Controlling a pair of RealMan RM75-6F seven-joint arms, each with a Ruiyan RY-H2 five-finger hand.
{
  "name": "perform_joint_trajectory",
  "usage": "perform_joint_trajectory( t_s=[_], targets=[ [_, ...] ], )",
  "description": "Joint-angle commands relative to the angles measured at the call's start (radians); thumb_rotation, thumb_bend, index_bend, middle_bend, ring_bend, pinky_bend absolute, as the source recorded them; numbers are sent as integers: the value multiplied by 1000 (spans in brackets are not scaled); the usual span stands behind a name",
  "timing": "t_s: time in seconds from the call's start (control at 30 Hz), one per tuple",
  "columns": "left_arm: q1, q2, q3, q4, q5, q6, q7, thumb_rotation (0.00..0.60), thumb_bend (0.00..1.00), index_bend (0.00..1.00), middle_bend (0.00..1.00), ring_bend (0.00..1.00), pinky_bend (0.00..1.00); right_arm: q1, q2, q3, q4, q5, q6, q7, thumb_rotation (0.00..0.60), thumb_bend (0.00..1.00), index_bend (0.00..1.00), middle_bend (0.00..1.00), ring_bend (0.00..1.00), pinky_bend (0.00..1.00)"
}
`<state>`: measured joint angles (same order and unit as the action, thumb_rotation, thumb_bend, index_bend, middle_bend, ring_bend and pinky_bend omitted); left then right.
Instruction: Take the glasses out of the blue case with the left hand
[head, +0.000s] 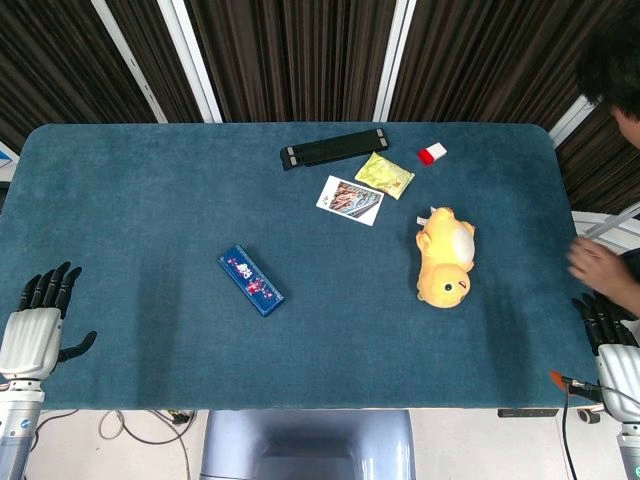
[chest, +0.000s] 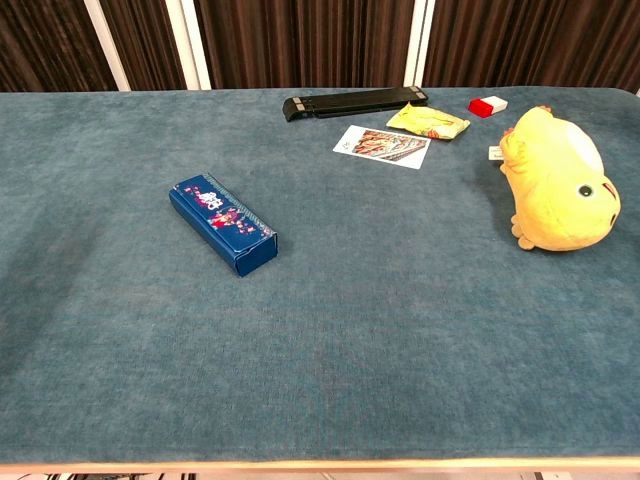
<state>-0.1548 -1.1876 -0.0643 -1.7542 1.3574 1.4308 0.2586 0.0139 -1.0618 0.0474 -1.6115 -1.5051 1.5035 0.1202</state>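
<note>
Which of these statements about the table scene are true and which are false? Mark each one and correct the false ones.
1. The blue case is closed. True.
2. The left hand holds the blue case. False: it holds nothing and rests at the table's near left edge, apart from the case.
3. A yellow plush toy lies to the right of the case. True.
4. The red and white block sits on top of the plush toy. False: it lies on the table near the far edge.
5. The picture card lies beside a yellow packet. True.
</note>
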Motion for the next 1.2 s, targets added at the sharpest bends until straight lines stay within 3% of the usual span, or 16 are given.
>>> perform_joint_trajectory(
  t_s=[0.03, 0.73, 1.03, 1.2],
  targets=[
    [0, 1, 0, 0, 0, -1, 0, 600, 187, 0, 0, 0, 40, 0, 0, 0, 0, 0, 0, 0, 600, 131, 0, 0, 0, 200],
    [-1, -7, -3, 0, 15, 7, 18, 600, 187, 0, 0, 0, 41, 2, -5, 3, 2, 7, -3, 5, 600, 131, 0, 0, 0, 200],
    [-74, 10, -47, -42, -83, -113, 75, 600, 190, 0, 0, 0, 41, 7, -1, 5, -19, 35, -32, 0, 600, 131, 0, 0, 0, 200],
    [-162, 17, -92, -55, -131, -212, 133, 600, 309, 0, 0, 0, 42, 10, 2, 7, -26, 46, -44, 0, 600, 132, 0, 0, 0, 199]
  ],
)
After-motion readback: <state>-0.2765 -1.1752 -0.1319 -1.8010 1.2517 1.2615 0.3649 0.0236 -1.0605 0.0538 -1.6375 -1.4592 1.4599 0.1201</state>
